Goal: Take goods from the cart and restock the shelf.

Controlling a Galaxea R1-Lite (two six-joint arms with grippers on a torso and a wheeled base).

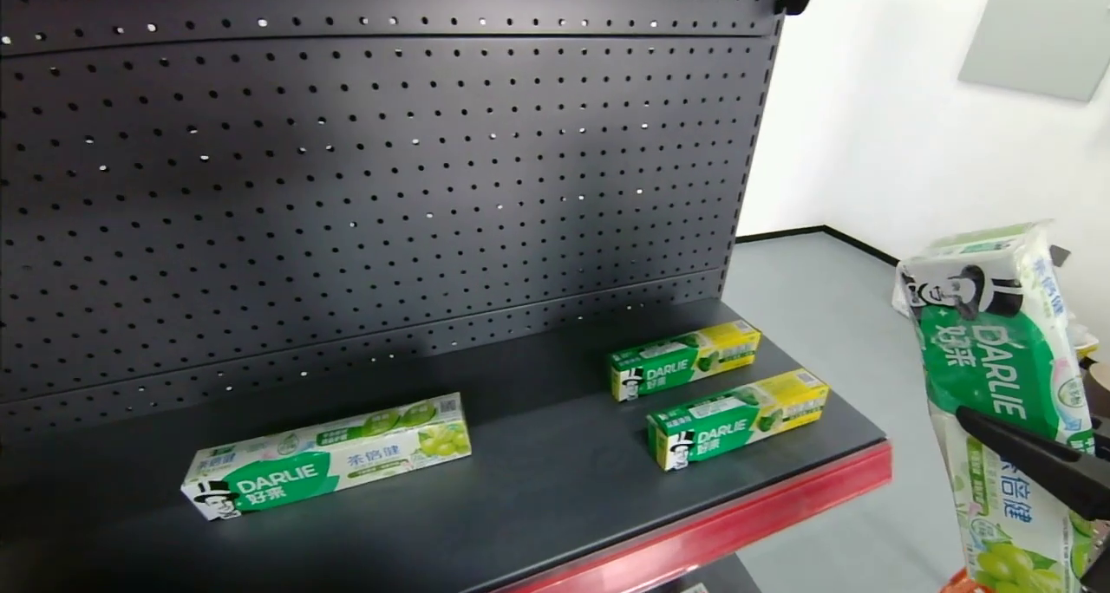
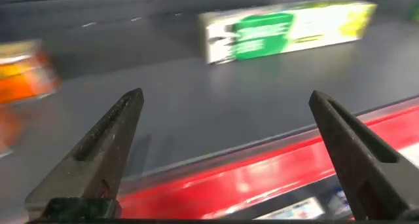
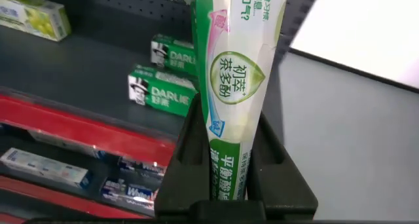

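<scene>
**Toothpaste pack held up beside the shelf's right end**

Hard to see all of the toothpaste pack (image 1: 997, 376): bottom cut off at the edge of the head view, and part of the front covered by one dark finger (image 1: 1032, 454). Pinched tight in the right gripper (image 3: 229, 142), one finger on each side. Standing tall, leaning a little, up in the air past the right end of the shelf (image 1: 538, 480), over the grey floor (image 1: 806, 316).

Very blurry through the left wrist view. Clear enough to see the left gripper (image 2: 226, 103) spread wide with nothing in it, just in front of the shelf's red front edge (image 2: 262, 178). Off to one side, a smeared orange thing (image 2: 23, 70), too blurry to name.

Lying flat on the shelf: a long box (image 1: 329, 454) toward the left, then a back short box (image 1: 685, 361) and a front short box (image 1: 737, 418) toward the right, near each other but apart. Closest to the pack: the front short box. Behind all three, a dark back board (image 1: 390, 185) full of small holes. Under the red edge, more boxes (image 3: 46, 168) on a lower level, partly cut off.
</scene>
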